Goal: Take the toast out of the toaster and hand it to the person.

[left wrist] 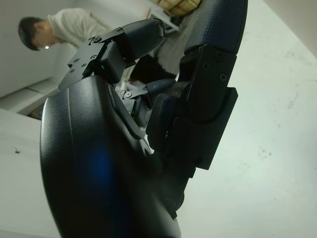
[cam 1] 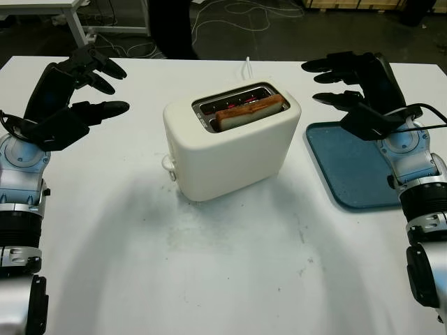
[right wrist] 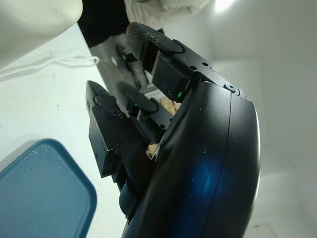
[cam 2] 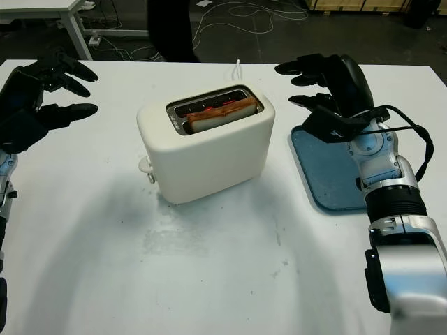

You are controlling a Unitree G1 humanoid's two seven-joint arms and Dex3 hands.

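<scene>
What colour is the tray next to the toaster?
Blue; the tray shows best in the left eye view.

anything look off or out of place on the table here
The toast stands upright in the toaster slot, and the table shows faint smudges in front. Both hands, left and right, are open.

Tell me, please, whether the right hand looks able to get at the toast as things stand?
Probably yes. The right hand hovers open above the tray, beside the toaster. The toast sticks up from the slot, and nothing lies between them.
</scene>
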